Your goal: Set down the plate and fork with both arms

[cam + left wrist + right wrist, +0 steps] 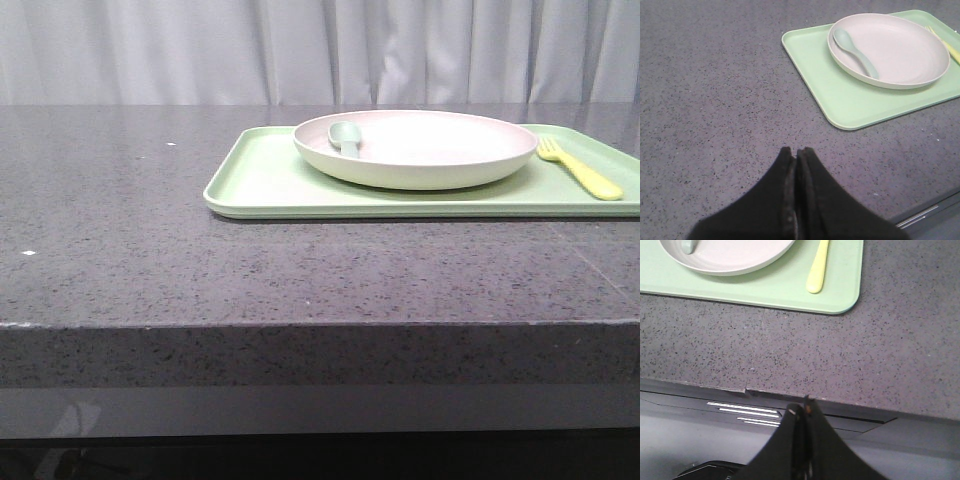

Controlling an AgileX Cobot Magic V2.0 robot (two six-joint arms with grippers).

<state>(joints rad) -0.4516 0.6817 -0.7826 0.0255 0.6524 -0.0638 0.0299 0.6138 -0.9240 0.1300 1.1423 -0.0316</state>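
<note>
Where the light-green tray (270,185) lies on the right half of the bench (150,250), the plate (440,150) sits on it, a large, round, shallow dish of cream-white with a faint pink cast and a raised rim. Its bare inner face looks smooth and matte. A grey-green spoon (345,135) rests inside the plate toward its left side, bowl toward the far rim in the left wrist view (852,47). Just right of the plate, on the tray floor, lies the fork (580,170), small, pale yellow, with short tines pointing far and a flat handle running toward the near right. Whether fork and plate rim touch cannot be told from the front; from the right wrist view the fork (817,267) lies beside the plate (735,257), close to the tray's right edge (852,285).

The left hand (796,152) hangs over bare bench left of the tray, its dark fingers pressed together, holding nothing. The right hand (802,407) sits above the near edge of the bench, well apart from the tray, fingers likewise together and empty.

The bench is dark grey speckled stone with a thick front edge and a few pale flecks on its left part. Behind it hangs a pale grey pleated curtain (320,50) across the whole far side.
</note>
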